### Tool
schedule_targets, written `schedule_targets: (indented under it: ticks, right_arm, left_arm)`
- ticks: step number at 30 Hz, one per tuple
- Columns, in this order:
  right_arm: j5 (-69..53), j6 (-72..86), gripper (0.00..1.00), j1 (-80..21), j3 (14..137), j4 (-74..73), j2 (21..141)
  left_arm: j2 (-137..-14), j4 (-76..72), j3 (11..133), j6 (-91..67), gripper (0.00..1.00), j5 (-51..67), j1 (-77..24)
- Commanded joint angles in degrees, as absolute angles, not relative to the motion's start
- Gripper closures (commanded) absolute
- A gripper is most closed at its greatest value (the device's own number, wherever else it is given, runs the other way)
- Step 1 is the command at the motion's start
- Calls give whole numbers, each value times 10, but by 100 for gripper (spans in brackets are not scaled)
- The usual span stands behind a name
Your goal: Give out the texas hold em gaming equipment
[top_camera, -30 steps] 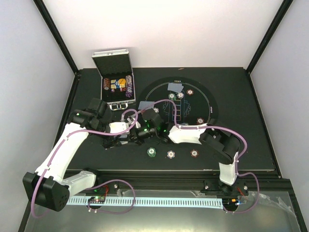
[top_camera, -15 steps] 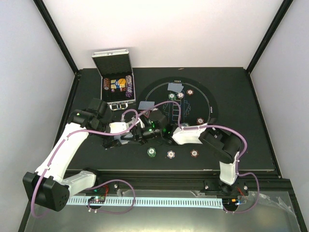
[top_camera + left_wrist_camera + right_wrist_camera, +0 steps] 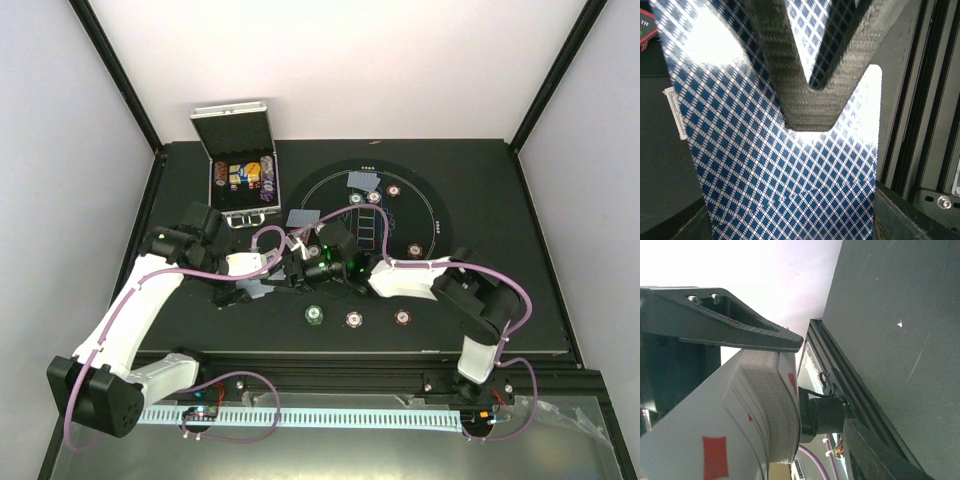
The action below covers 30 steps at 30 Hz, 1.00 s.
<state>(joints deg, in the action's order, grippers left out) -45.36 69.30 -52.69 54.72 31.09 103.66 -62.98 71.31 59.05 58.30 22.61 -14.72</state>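
The black table (image 3: 510,200) carries the round mat (image 3: 415,215), which serves as the reference for every position below. The silver case (image 3: 237,150) stands off the mat's far-left side with its lid raised. My left gripper (image 3: 238,290) and my right gripper (image 3: 293,268) meet just outside the mat's near-left rim. In the right wrist view, a stack of cards (image 3: 765,390) shows red diamond faces, slightly fanned. One finger (image 3: 740,325) lies along its upper edge and the opposing finger is hidden, so I cannot tell whether my right gripper is clamped on the stack. In the left wrist view, a blue-checked card back (image 3: 780,190) fills the frame. One V-shaped finger of my right gripper lies in front of it, and I cannot tell whether my left gripper grips anything. The far card (image 3: 363,180) lies on the mat's far part, and the rim card (image 3: 302,217) lies at the mat's left rim. Three chips lie in a row just outside the mat's near rim: the green chip (image 3: 315,314), the white chip (image 3: 354,319) and the brown-red chip (image 3: 403,317). A right-side chip (image 3: 414,250) rests on the mat's right part. Three far chips (image 3: 373,197) sit on the mat just beside the far card.
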Motion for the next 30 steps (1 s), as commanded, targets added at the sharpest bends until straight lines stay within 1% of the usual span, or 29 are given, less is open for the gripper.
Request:
schedule_targets:
  ticks: [1, 4, 10, 18, 27, 30]
  right_arm:
    - [-440, 672, 56, -520, 547, 271, 1003]
    - [-439, 657, 59, -519, 550, 245, 992]
    - [-435, 638, 69, -515, 545, 216, 980]
    - [-429, 601, 80, -498, 547, 166, 952]
    - [-423, 520, 96, -456, 540, 44, 894]
    - [-421, 480, 98, -432, 550, -14, 875]
  left_arm:
    - [-619, 722, 603, 586, 98, 236, -149]
    - [-618, 721, 603, 586, 99, 236, -149]
    - [-617, 722, 603, 586, 98, 236, -149]
    - [-616, 722, 601, 586, 98, 234, -149]
    - [-615, 722, 600, 586, 98, 232, -149]
    - [-615, 722, 601, 586, 98, 232, -149]
